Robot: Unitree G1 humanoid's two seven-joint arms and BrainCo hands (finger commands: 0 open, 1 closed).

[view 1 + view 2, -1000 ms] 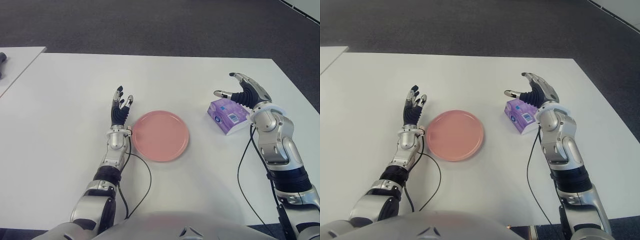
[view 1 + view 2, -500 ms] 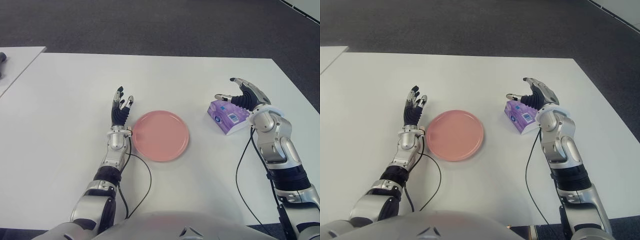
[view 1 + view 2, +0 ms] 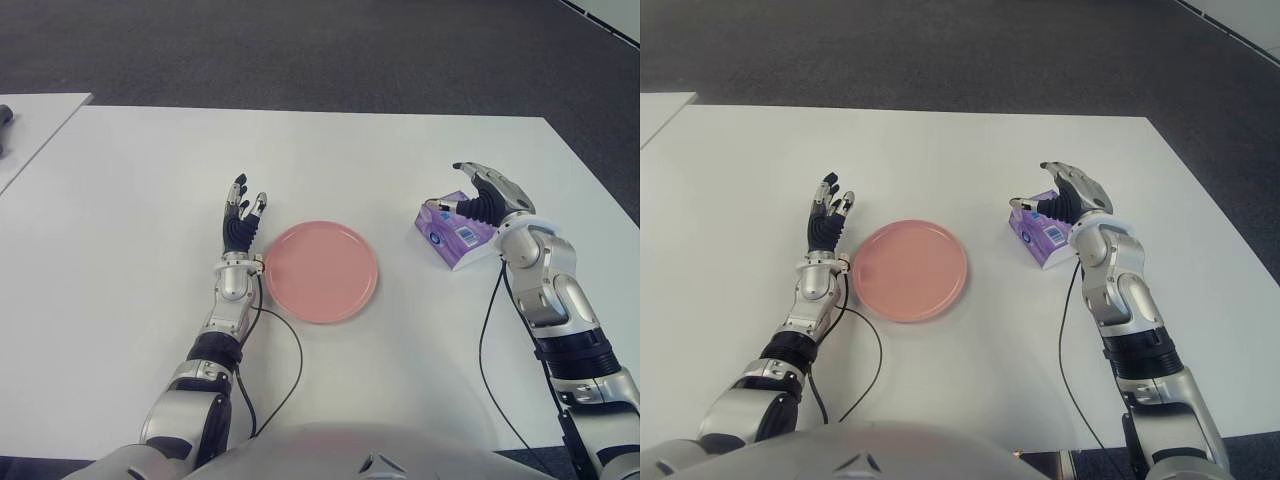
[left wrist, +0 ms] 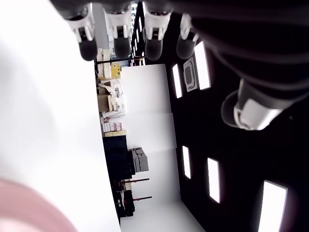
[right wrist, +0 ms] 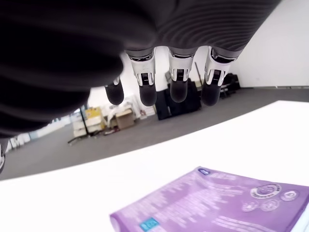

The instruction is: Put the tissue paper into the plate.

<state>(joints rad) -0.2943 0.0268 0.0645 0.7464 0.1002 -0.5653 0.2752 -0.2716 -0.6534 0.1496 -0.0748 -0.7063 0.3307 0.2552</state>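
A purple tissue pack (image 3: 455,231) lies on the white table (image 3: 150,180), to the right of a pink plate (image 3: 320,271). My right hand (image 3: 475,195) hovers just over the pack's far right side with its fingers (image 5: 178,82) spread and nothing held; the right wrist view shows the pack (image 5: 217,203) a little below the fingertips. My left hand (image 3: 242,218) stands beside the plate's left rim, fingers (image 4: 116,38) pointing forward and spread, holding nothing.
A second white table (image 3: 30,125) begins at the far left with a dark object (image 3: 5,115) on it. Dark carpet (image 3: 300,50) lies beyond the table's far edge. Black cables (image 3: 285,360) run along both forearms.
My right hand has come down and moved slightly left, closing in over the tissue pack. The pack, plate and left hand have not moved.
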